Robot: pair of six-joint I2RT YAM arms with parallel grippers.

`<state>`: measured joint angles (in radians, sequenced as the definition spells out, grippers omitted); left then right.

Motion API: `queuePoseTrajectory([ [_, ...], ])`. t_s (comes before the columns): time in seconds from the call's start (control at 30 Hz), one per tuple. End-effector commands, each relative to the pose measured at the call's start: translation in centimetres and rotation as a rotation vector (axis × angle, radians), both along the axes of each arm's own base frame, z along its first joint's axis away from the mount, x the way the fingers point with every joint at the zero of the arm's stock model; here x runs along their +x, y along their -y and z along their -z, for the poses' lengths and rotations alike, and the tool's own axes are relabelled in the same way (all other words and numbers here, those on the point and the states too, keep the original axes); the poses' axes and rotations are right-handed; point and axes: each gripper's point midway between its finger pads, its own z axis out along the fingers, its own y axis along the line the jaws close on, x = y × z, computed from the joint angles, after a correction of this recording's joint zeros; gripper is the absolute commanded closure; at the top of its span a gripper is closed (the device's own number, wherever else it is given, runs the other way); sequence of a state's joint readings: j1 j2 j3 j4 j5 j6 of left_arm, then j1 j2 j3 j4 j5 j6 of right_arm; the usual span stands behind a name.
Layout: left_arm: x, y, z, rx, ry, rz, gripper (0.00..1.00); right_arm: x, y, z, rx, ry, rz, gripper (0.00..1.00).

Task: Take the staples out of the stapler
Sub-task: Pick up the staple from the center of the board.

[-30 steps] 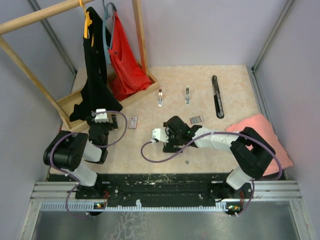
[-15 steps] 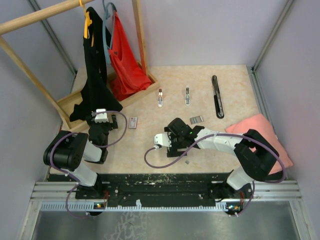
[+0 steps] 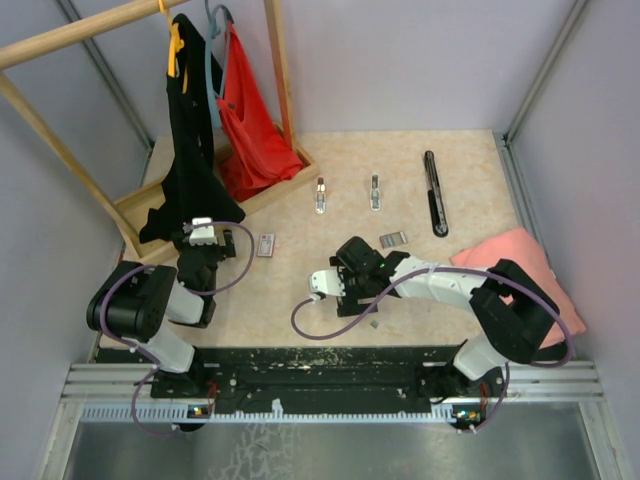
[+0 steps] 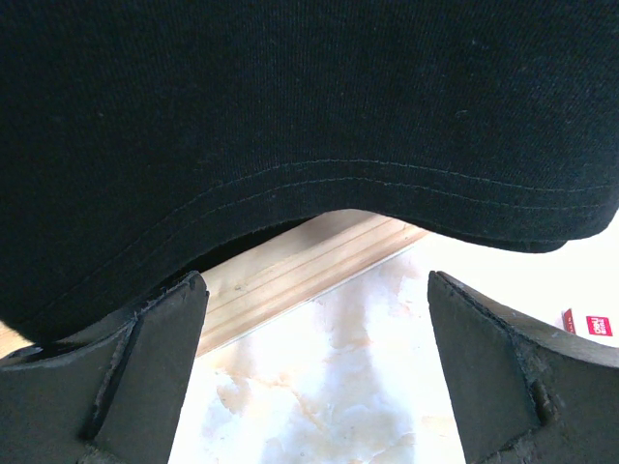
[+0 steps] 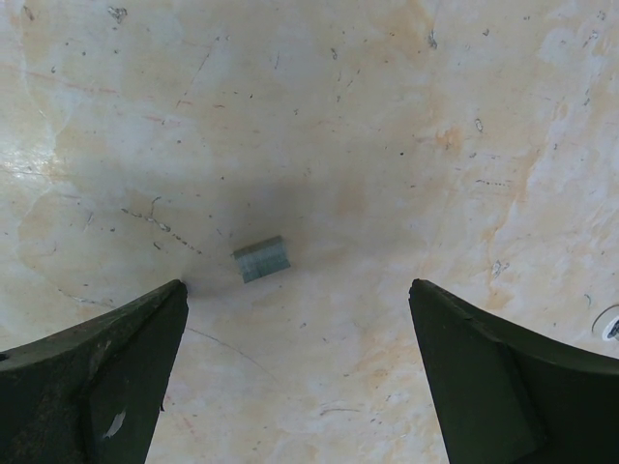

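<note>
Silvery-grey staple strip (image 5: 261, 259) lies loose, probably unloaded from the slim black stapler (image 3: 435, 192); left claw (image 4: 314, 319) and right claw (image 5: 297, 290) gape empty.

Black garment (image 4: 309, 97) before left end effector (image 4: 315, 290)

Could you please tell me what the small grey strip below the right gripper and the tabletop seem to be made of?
The staples: probably metal, dull silver-grey with fine parallel ridges. The table: glossy beige with veins and soft reflections, like marble-patterned laminate or stone; which one I cannot tell.
</note>
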<state>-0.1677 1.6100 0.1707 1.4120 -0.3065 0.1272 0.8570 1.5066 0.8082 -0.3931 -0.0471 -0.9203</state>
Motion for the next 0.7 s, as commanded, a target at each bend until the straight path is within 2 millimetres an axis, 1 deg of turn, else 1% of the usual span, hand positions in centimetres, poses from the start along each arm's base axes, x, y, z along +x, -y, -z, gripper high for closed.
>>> queuePoseTrajectory([
  [0.0,0.5,0.0,-0.9,-0.023,0.035,-0.004,0.0,-0.6,0.8,0.3,-0.045,-0.002,-0.022,0.01],
  [0.07,0.5,0.0,-0.9,-0.022,0.035,-0.003,0.0,-0.8,1.0,0.5,-0.048,-0.009,-0.025,0.01],
  [0.27,0.5,0.0,-0.9,-0.023,0.036,-0.004,0.0,-0.5,1.0,0.1,-0.044,0.004,-0.014,0.01],
  [0.33,0.5,0.0,-0.9,-0.023,0.036,-0.003,0.0,0.2,1.1,-0.2,-0.031,0.036,0.012,0.01],
  [0.4,0.5,0.0,-0.9,-0.023,0.035,-0.004,0.0,1.4,1.2,-0.6,-0.012,0.074,0.059,0.01],
  [0.5,0.5,0.0,-0.9,-0.023,0.035,-0.005,0.0,2.5,1.1,-0.9,0.02,0.089,0.115,0.01],
  [0.6,0.5,0.0,-0.9,-0.022,0.035,-0.003,0.0,2.7,0.8,-0.9,0.039,0.088,0.126,0.01],
  [0.67,0.5,0.0,-0.9,-0.023,0.035,-0.003,0.0,2.2,0.5,-0.8,0.051,0.058,0.119,0.01],
])
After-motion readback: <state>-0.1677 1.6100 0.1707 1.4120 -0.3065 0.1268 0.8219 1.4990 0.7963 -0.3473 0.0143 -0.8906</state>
